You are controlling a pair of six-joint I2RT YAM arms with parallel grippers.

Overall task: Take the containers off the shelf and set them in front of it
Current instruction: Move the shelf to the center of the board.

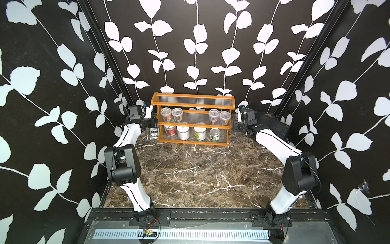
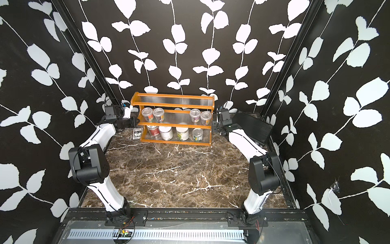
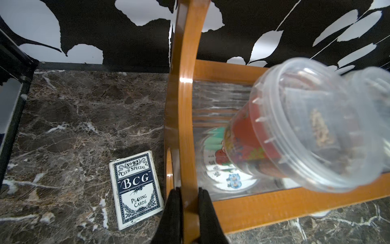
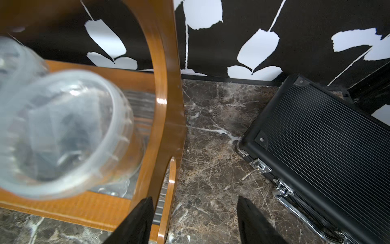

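On left wrist view, left gripper [image 3: 188, 192] clamps shelf [image 3: 185, 95]; unclear from top.

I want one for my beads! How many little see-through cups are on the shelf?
4 clear cups, all on the middle tier of the shelf: two side by side at the left, two side by side at the right. None looks hidden.

Clear cup [image 3: 312, 131] blurred up close; labels on jars [image 1: 183, 132] illegible.
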